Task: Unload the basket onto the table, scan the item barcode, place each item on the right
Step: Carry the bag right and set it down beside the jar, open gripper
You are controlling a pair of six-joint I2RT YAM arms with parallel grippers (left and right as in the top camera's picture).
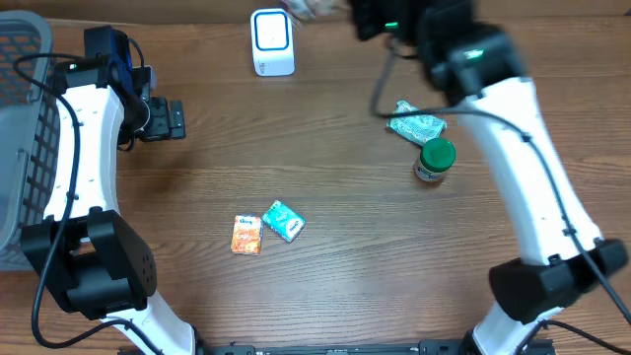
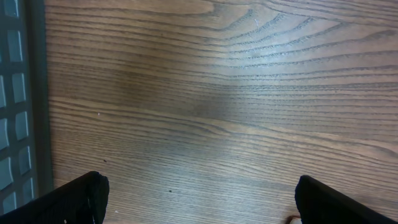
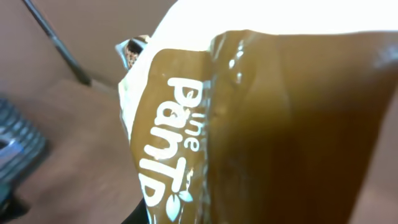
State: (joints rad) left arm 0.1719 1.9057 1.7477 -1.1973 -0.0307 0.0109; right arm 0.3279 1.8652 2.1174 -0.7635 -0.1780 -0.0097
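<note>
A brown snack packet (image 3: 249,124) with white lettering fills the right wrist view, close in front of the camera. Seen from overhead, its pale end (image 1: 314,8) sticks out at the table's far edge, just right of the white barcode scanner (image 1: 271,41). My right gripper (image 1: 337,11) is shut on this packet and holds it off the table; its fingers are hidden behind the packet. My left gripper (image 1: 175,119) rests at the left side of the table with its jaws wide open and nothing between them, only bare wood (image 2: 199,124).
A green-lidded bottle (image 1: 435,160) and a green-white pouch (image 1: 416,123) lie right of centre under the right arm. An orange packet (image 1: 246,235) and a teal packet (image 1: 283,221) lie near the middle front. A grey basket (image 1: 20,118) stands at the left edge, its wall (image 2: 15,106) beside my left gripper.
</note>
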